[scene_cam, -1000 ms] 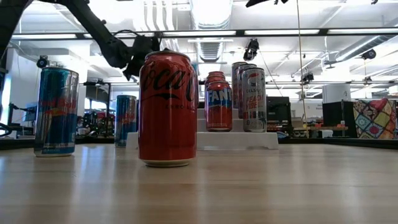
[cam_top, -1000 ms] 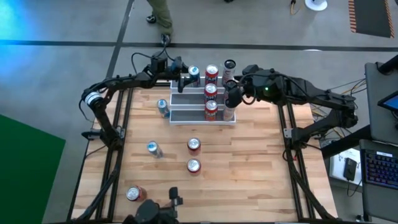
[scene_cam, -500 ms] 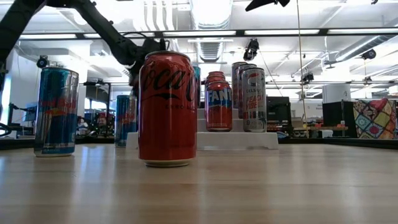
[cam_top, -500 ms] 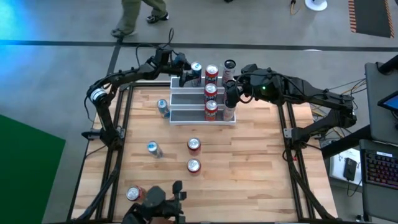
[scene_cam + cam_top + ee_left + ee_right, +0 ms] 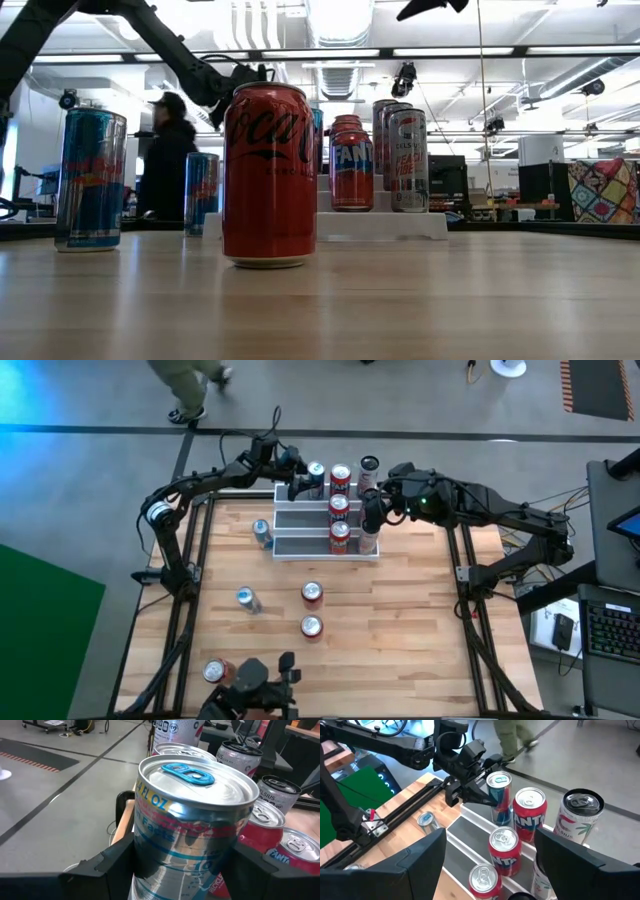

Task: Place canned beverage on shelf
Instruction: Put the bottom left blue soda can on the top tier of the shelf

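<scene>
Reaching over shelf [image 5: 300, 520], left gripper [image 5: 303, 485] clamping blue can [image 5: 315, 475]

- left arm [image 5: 205, 485]: matte black jointed links, thin black cables looping off the wrist, a silver-white band at the elbow joint [image 5: 152, 516]
- left gripper [image 5: 180, 865]: two broad, flat, matte black plastic fingers [image 5: 102, 862] with angular edges
- right arm [image 5: 500, 515]: same black links, bulkier wrist housing with a small green light [image 5: 421, 502]
- right gripper [image 5: 485, 860]: two wide, dark, wedge-shaped fingers [image 5: 415, 862], smooth faces
- seen from the right wrist view, the left arm's wrist block is boxy black with cables running along the link
</scene>
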### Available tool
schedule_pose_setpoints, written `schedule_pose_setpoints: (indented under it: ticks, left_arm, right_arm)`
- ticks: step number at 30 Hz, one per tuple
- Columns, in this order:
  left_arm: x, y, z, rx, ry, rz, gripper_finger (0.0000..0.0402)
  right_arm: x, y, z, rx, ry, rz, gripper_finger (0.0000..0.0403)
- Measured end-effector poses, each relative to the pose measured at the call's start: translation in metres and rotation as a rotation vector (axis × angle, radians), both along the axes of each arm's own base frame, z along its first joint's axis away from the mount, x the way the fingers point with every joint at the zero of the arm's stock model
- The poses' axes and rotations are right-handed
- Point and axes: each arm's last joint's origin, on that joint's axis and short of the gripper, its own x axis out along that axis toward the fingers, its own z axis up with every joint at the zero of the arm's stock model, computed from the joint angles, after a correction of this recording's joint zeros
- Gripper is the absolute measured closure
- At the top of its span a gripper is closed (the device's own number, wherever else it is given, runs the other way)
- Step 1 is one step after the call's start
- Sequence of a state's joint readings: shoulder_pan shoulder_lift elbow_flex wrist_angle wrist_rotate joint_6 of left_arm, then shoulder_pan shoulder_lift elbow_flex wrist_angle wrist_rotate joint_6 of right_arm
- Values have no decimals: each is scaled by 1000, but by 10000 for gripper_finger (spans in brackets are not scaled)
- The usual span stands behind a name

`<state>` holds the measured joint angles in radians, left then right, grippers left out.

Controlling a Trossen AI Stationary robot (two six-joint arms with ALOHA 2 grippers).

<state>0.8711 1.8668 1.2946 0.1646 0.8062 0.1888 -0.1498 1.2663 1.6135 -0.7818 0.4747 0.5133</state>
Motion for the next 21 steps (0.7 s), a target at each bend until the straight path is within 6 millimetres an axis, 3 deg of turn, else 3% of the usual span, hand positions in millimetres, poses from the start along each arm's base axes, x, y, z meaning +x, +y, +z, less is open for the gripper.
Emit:
schedule_pose_setpoints:
  ticks: [5, 11, 16, 21]
  left_arm:
    - [0, 0, -1, -6, 3, 2, 151]
    - [-1, -1, -1, -26, 11, 5, 99]
    - [-7, -4, 15, -6, -6, 12, 66]
    - [-18, -11, 35, 12, -1, 28, 60]
  right_arm:
    - [0, 0, 0, -4, 3, 1, 113]
    - [0, 0, 0, -5, 3, 2, 113]
    - [0, -1, 0, -3, 1, -5, 113]
    - [-2, -1, -2, -7, 30, -24, 113]
